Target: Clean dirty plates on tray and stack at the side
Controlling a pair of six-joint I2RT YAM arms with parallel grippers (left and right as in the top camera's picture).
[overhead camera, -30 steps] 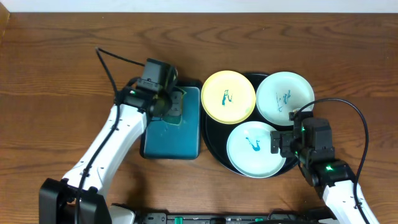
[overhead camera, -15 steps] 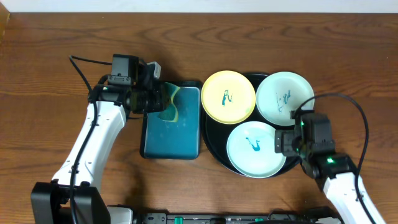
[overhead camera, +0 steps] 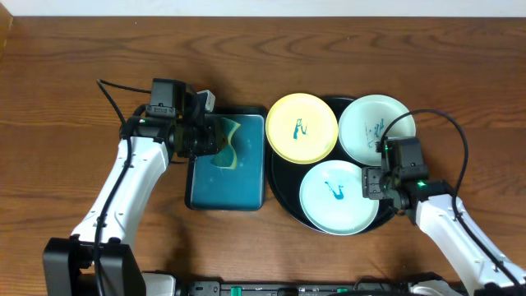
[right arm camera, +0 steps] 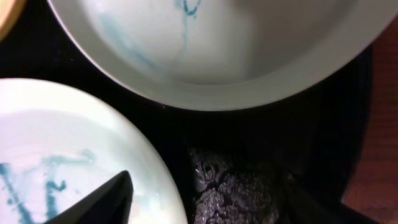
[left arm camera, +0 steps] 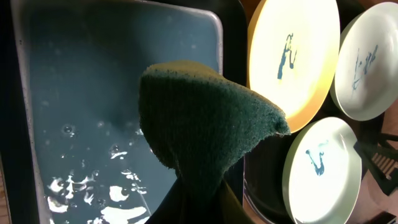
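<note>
- The left gripper is pinched tight on a green and yellow sponge. A second ago it stood at the 12 o'clock end of the teal tray. Its wrist has since swung to the tray's 9 o'clock side and reaches in toward 3 o'clock.
- The sponge has hardly moved and hangs above the 12 o'clock half of the teal tray. In the left wrist view the sponge is bent over, with wet drops on the teal tray floor below it.
- The right gripper is at the 3 o'clock rim of the front mint plate, as it was a second ago. The wrist behind it has shifted a little toward 12 o'clock.
- In the right wrist view its jaws stand apart. One finger is over the front mint plate and the other is outside the rim. No firm grip on the plate shows.
- None of the three plates has moved on the black tray.
  - The yellow plate sits at 10 o'clock, overhanging the rim.
  - The rear mint plate sits at 2 o'clock.
  - The front mint plate sits at 6 o'clock.
- All three plates keep their teal scribbles.
- The rear mint plate and the front plate lie near each other, with bare black tray between them.
</note>
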